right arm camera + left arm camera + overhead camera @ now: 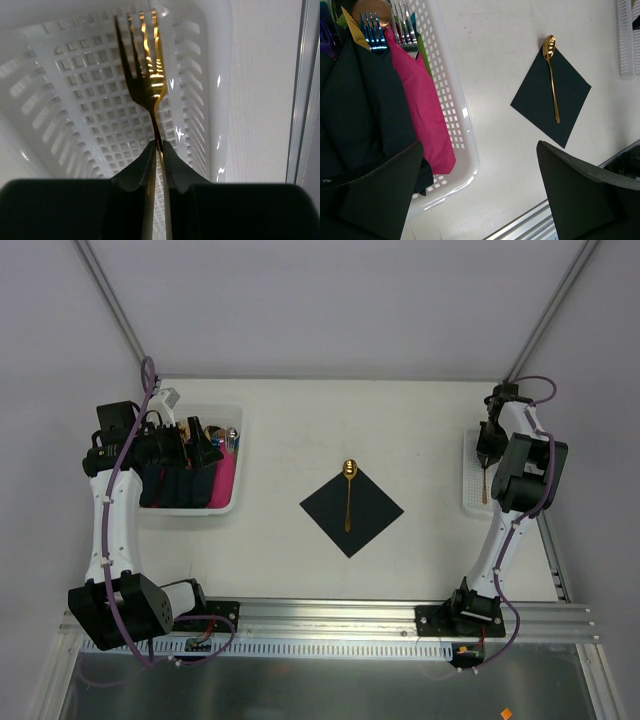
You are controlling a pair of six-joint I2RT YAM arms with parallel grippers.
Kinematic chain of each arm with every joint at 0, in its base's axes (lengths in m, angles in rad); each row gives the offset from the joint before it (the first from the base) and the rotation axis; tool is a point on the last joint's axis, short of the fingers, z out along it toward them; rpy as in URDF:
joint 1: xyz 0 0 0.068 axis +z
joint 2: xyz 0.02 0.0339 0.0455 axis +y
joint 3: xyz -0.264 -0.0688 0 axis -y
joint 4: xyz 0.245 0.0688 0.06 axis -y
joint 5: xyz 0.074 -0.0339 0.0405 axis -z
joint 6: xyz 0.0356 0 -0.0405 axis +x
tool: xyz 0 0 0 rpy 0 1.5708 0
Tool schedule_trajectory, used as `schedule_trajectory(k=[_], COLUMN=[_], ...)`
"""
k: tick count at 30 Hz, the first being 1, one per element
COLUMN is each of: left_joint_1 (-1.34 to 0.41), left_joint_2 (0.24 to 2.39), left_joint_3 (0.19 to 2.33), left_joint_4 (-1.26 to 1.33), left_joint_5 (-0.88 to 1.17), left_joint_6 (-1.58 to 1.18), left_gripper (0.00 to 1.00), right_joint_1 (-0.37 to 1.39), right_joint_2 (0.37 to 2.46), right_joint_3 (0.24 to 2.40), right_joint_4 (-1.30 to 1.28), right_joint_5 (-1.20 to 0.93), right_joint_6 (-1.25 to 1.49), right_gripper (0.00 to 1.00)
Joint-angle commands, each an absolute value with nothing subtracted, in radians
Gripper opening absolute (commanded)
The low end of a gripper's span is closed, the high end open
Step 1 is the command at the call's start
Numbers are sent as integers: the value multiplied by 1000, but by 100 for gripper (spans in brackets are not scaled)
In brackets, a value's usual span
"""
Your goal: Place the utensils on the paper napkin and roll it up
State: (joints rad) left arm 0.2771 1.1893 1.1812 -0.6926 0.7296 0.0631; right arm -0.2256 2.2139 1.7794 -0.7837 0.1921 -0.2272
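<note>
The dark navy paper napkin (351, 506) lies as a diamond mid-table, also in the left wrist view (551, 96). A gold spoon (348, 494) lies along it, bowl past the far corner (552, 75). My right gripper (158, 148) is shut on the neck of a gold fork (146, 75), tines pointing away, over the small white perforated tray (70, 90) at the right (473, 475). My left gripper (480, 192) is open and empty, high above the right side of the white bin (225, 502).
The white bin (452, 107) at the left holds dark napkins (360, 110), a bright pink napkin (420, 100) and blue and silver cutlery (372, 32). A metal rail (330, 615) runs along the near table edge.
</note>
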Motion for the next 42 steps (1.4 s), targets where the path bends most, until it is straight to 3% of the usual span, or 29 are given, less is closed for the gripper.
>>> schedule_trajectory(k=[1,6,16,24,34,42], left_joint_1=[288,287,288,288,290,288], left_joint_2=[1187,1170,1158,1166,1177,1178], left_joint_3=[1215,1209,1215,1230,1235,1232], left_joint_4=[-680,-680,-680,-680,-678,-680], left_joint_5=[759,756,733,675,632,617], left_joint_6=[54,51,41,26,-34,-64], left_gripper=[99,99,99,99,99,99], right_joint_1=[-236,-242,-242,-195,269,531], right_joint_2=[2200,2178,2068,1827,1605,1733], right_joint_3=[1809,1798,1809,1778,1484,1382], right_joint_4=[-810,-808,-824,-847,-752,-626], right_joint_5=[161,135,97,72,11,98], right_joint_6=[-235,-229,-187,-124,125,321], right_gripper=[10,0,0,0,0,0])
